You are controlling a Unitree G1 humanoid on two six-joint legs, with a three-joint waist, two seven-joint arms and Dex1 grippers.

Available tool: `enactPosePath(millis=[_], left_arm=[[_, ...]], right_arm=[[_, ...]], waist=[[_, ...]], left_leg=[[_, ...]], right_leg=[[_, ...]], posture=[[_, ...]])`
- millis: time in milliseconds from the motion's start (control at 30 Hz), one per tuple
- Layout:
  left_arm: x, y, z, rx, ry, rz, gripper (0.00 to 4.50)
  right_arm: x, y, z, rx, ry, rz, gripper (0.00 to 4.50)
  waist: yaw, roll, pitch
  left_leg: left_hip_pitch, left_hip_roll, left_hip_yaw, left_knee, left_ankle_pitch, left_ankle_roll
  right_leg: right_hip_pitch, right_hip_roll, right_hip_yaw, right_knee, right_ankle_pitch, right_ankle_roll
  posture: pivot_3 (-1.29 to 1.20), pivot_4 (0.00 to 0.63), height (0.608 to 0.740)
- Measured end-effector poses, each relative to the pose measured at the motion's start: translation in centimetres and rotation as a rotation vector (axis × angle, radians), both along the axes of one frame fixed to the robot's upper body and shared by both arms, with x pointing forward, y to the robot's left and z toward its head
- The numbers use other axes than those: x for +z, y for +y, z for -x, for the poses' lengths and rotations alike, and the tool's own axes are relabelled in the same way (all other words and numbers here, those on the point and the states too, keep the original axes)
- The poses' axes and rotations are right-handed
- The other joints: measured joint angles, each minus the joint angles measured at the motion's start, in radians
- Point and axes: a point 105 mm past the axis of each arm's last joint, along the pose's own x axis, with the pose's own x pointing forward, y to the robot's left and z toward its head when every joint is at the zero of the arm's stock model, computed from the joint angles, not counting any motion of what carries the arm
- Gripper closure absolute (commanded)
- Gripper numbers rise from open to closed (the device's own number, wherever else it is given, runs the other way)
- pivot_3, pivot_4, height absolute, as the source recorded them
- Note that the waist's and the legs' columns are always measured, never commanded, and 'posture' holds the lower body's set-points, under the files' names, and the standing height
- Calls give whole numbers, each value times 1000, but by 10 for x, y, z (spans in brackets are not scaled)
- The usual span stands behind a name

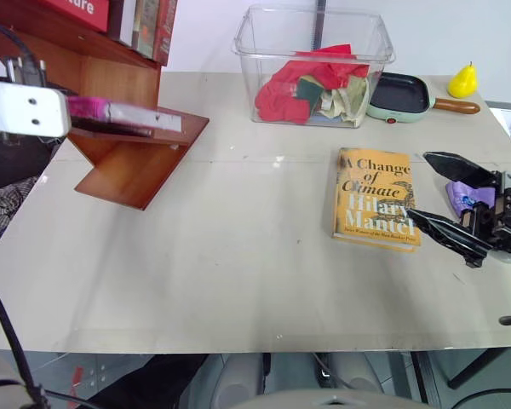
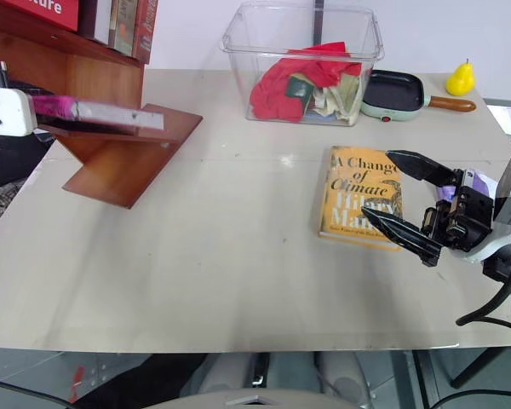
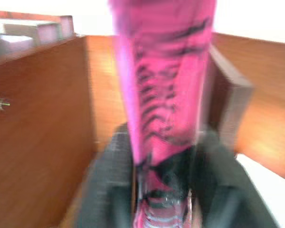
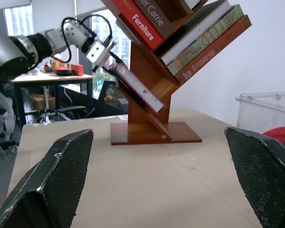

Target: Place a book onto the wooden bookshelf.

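Lying near the right tool (image 1: 447, 200), an orange-yellow book (image 1: 376, 198); clear bin (image 1: 313, 64) behind.

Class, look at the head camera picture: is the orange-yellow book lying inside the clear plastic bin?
No, the orange-yellow book lies flat on the beige table, in front of the clear plastic bin, which holds red cloth.

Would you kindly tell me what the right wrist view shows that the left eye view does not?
Right wrist view alone: more of the wooden bookshelf, with slanted books above, including a red one lettered Furniture. Left eye view alone: the orange-yellow book, the pan. Both: the pink book lying on a slanted board, and the open right claw.
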Motion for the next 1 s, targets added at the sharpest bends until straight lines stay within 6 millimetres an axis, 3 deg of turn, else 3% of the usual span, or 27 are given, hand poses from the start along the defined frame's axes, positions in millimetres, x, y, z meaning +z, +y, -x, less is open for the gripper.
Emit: enactPosePath(millis=[100, 200, 300, 400, 433, 600, 700, 733, 867, 1000], left_arm=[[7, -3, 6, -32, -37, 32, 17], [9, -11, 13, -78, -37, 74, 17], [0, -35, 17, -156, 35, 164, 17], [8, -81, 29, -274, 86, 284, 17], [15, -110, 40, -344, 117, 342, 17], [14, -179, 73, -481, 272, 570, 17], [-7, -203, 80, -490, 379, 790, 17], [-24, -208, 77, -459, 438, 896, 17], [-93, -219, 78, -329, 647, 1096, 17], [-125, -214, 78, -229, 639, 1141, 17]], right_arm=[[0, 0, 1, 12, 0, -6, 0], [-1, -2, 0, 19, 4, -11, 0], [-4, -6, -4, 28, 17, -15, 0], [-7, -9, -8, 35, 29, -14, 0], [-9, -12, -11, 35, 35, -10, 0], [-18, -21, -17, 7, 60, 17, 0], [-29, -26, -18, -28, 97, 52, 0], [-34, -30, -18, -52, 115, 71, 0], [-54, -44, -12, -139, 192, 134, 0], [-63, -55, -3, -201, 228, 170, 0]], waist=[[-1, 0, 0], [-1, 0, 0], [2, -1, 1], [9, -2, 1], [9, -2, 1], [15, 1, 1], [16, 5, -1], [17, 8, -3], [21, 7, -2], [23, 7, -3]], left_leg=[[-1, -1, 1, 0, 0, 0], [-1, -1, 2, -1, -1, 1], [-2, -1, 0, 0, -1, 1], [-3, 0, -1, 1, -1, 1], [-3, 0, -1, 1, -1, 1], [-1, 0, 0, 0, -1, 1], [0, 0, 0, -1, -1, 1], [2, 0, 1, 0, -1, 1], [1, 0, 1, 0, -1, 1], [2, 0, 2, -1, -1, 1]], right_leg=[[0, -2, 1, -2, 0, 0], [0, -3, 1, -4, 0, 0], [0, -3, -1, -4, 0, 0], [0, -3, -1, -4, 0, 0], [0, -4, -1, -4, 0, 0], [0, -3, 0, -3, 0, 0], [0, -1, 1, -3, 0, 0], [1, -2, 2, -1, 0, 0], [1, -1, 3, -2, 0, 0], [2, -2, 4, -4, 0, 0]], posture=[[0, 150, 740], [0, 150, 740], [0, 150, 740], [0, 150, 740], [0, 150, 740], [0, 150, 740], [0, 150, 740], [0, 150, 740], [0, 150, 740], [0, 150, 740]])
